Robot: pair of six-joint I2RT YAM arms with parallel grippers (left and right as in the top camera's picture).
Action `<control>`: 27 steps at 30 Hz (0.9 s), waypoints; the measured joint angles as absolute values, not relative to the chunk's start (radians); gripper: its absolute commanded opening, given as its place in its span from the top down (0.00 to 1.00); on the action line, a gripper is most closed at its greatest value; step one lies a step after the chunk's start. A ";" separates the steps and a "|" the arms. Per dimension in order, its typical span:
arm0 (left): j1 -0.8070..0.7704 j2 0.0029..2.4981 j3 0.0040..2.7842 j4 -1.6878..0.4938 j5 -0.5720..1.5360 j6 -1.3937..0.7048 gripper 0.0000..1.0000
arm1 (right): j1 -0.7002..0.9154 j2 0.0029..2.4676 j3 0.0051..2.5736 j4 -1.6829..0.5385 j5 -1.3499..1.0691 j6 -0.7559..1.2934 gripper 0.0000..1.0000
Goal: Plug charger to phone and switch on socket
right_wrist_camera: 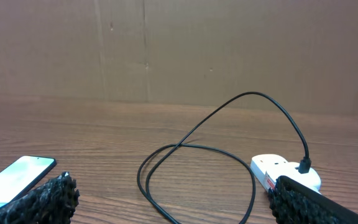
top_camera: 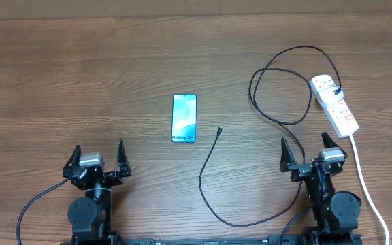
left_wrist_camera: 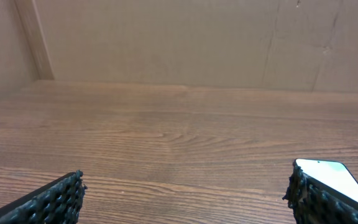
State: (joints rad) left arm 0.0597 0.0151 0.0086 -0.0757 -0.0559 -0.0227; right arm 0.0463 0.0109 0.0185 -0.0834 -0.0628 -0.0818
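Slim glossy phone; thin looped charger (black); wood-grain table.

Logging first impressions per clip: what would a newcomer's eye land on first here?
The phone, screen glowing blue, lies mid-scene. Right of it the black charger snakes and loops to the white socket at the right edge, its connector tip lying loose beside the phone. The left gripper and right gripper sit open at the near edge.
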 measured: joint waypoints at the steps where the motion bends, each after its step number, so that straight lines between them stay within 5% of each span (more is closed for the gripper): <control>1: 0.060 0.015 0.009 -0.076 -0.056 -0.023 0.00 | 0.047 0.011 0.019 -0.083 -0.063 -0.082 0.00; 21: 0.060 0.015 0.009 -0.075 -0.052 -0.016 0.00 | 0.046 0.011 0.019 -0.083 -0.063 -0.082 0.00; 27: 0.060 0.015 0.009 -0.052 0.106 -0.197 0.01 | 0.047 0.011 0.019 -0.083 -0.063 -0.082 0.00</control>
